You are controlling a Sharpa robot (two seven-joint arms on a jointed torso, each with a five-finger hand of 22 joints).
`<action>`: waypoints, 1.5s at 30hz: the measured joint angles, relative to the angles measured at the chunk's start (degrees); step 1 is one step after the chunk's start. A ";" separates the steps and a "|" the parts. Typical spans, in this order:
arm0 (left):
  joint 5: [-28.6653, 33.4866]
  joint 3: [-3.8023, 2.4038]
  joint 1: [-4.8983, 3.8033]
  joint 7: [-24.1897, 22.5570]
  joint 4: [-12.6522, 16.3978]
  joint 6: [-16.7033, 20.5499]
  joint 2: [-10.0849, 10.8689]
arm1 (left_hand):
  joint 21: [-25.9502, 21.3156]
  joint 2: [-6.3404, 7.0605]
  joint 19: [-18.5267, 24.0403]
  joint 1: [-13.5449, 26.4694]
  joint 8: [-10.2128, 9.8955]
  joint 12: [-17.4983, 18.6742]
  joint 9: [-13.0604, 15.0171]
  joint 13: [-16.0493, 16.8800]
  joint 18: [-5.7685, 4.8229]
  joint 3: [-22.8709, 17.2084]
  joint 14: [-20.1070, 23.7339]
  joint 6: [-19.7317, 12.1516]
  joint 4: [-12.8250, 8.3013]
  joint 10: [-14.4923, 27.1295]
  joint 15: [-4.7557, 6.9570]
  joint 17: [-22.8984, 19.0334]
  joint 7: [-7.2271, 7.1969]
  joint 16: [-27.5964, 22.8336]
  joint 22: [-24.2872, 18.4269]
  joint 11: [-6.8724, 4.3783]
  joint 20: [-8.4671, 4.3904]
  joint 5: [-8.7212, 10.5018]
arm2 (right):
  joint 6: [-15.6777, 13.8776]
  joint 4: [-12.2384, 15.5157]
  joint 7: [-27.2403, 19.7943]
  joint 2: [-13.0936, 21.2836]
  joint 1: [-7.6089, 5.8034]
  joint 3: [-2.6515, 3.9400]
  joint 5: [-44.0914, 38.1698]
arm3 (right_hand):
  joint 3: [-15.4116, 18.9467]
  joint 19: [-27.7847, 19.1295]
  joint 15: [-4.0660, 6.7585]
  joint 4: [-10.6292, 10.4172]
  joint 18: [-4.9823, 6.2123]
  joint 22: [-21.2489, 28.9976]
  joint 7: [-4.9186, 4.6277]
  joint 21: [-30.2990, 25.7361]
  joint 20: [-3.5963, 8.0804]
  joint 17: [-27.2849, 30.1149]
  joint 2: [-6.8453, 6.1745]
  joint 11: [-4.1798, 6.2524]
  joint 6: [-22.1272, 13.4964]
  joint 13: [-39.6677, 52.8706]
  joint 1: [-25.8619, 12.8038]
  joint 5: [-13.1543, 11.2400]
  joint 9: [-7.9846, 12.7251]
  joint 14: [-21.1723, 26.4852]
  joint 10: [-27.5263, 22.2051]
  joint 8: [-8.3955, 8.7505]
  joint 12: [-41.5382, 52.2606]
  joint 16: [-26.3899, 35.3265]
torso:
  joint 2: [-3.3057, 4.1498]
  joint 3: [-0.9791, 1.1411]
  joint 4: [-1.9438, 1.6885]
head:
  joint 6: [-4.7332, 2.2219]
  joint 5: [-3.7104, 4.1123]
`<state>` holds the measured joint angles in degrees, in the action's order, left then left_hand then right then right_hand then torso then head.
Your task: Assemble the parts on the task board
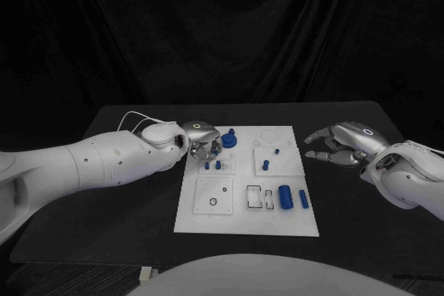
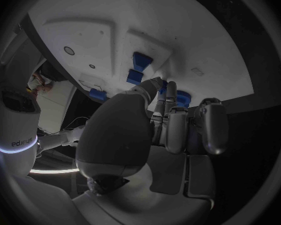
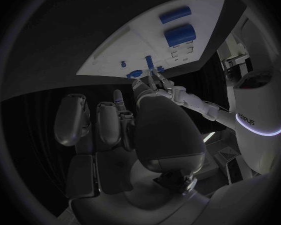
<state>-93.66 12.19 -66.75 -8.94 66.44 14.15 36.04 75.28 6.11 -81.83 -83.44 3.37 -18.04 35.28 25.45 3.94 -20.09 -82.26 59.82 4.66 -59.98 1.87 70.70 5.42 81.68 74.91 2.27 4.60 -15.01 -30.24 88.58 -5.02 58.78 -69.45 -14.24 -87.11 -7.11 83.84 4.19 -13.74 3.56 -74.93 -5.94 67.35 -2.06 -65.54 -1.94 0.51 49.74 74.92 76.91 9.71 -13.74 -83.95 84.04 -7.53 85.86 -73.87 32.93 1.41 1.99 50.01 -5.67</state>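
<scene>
At task board (image 1: 248,206) far corner, left hand (image 1: 203,140) fingers' hold unclear; right hand (image 1: 341,144) spread, empty.

The scene is dimly lit against a black backdrop. The white task board (image 1: 248,209) is rendered brightest. Wrist views are strongly curved at their rims.
</scene>
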 measured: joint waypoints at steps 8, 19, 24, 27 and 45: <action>-0.02 0.14 0.28 1.08 -0.34 -0.54 0.23 | -2.27 1.71 1.04 2.69 0.40 2.36 -4.57 -0.39 0.00 2.32 1.51 -12.37 2.32 5.27 -0.96 -1.77 -2.53 -0.93 0.00 1.49 0.61 7.84 | 0.02 0.00 0.00 0.05 0.03 0.00 0.00 | 0.00 0.00 0.00 0.00 0.00 0.01 0.00 0.00 0.00 0.00 0.00 0.00 0.00 0.00 0.00 0.00 0.00 0.00 0.00 0.00 0.00 0.00 | 0.01 -0.01 0.00 | 0.00 0.09; -0.04 0.13 0.28 1.37 -0.44 3.40 2.64 | -2.77 1.84 1.46 2.81 0.40 -2.33 -7.09 4.25 0.00 6.39 1.81 -16.36 4.01 10.32 -1.26 -2.15 -4.33 -0.93 -0.01 1.78 0.81 10.25 | -0.10 1.28 0.02 1.26 -0.03 0.00 0.00 | 0.12 0.00 0.00 0.12 0.00 0.01 0.00 0.00 0.00 0.10 0.00 0.00 0.00 -0.01 0.00 0.00 0.06 0.00 0.00 0.00 -0.22 0.00 | -0.05 -0.03 -0.02 | 0.00 0.08; -0.04 0.14 0.11 0.81 -0.48 8.29 4.72 | -3.12 2.30 1.45 2.12 0.71 -5.67 -7.46 6.62 0.00 8.26 2.17 -16.56 5.88 11.03 -0.90 -2.46 -4.86 -0.93 -0.01 1.07 0.81 11.64 | -0.19 2.19 0.10 1.59 -1.52 -0.04 0.00 | -0.01 0.00 0.00 0.33 0.00 0.02 0.00 0.00 0.00 0.10 -0.10 0.00 0.00 -0.01 0.10 0.00 0.05 0.00 0.00 0.00 -0.21 0.00 | -0.08 -0.13 0.03 | 0.00 -0.12; -0.05 0.16 -0.56 0.40 -0.27 11.23 6.37 | -4.23 2.18 1.76 0.98 1.53 -8.15 -7.46 8.15 0.00 8.68 2.73 -15.03 6.69 11.06 -0.34 -3.75 -4.91 -1.68 -0.01 1.04 0.51 11.69 | -0.24 2.80 0.16 1.67 -2.85 0.00 0.00 | -0.01 0.00 0.00 0.33 0.00 0.02 0.00 0.00 0.00 0.07 -0.32 0.00 0.00 -0.01 0.32 0.00 0.12 0.00 0.00 0.00 -0.35 0.00 | -0.08 -0.20 0.03 | 0.00 -0.29; 40.95 0.15 -4.46 -17.77 9.07 14.09 15.87 | -52.54 1.39 36.83 -0.17 25.51 -26.13 5.90 20.74 4.91 16.88 48.88 -30.37 11.97 46.01 -9.86 -32.85 -3.01 -27.16 -1.30 9.25 6.93 1.48 | 11.66 3.87 6.98 -2.64 -14.12 0.08 -1.65 | -11.30 -10.41 -1.27 3.47 3.27 0.03 1.43 -22.23 -1.09 14.50 -7.98 -2.47 1.23 -32.85 5.82 25.52 -1.73 7.46 -39.95 0.18 -47.67 12.34 | 0.79 -0.75 -0.55 | 0.00 -0.83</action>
<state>-52.71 12.34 -71.20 -26.71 75.51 28.24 51.91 22.74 7.50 -45.01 -83.61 28.89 -44.18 41.18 46.20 8.85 -3.21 -33.38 29.44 16.63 -13.98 -7.99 37.86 2.41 54.52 73.61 11.52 11.53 -13.53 -18.58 92.45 1.96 56.14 -83.56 -14.15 -88.75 -18.41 73.43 2.93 -10.28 6.83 -74.90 -4.51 45.12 -3.15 -51.04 -9.93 -1.95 50.97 42.07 82.72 35.23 -15.47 -76.49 44.09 -7.35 38.18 -61.53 33.72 0.66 1.44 50.01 -6.50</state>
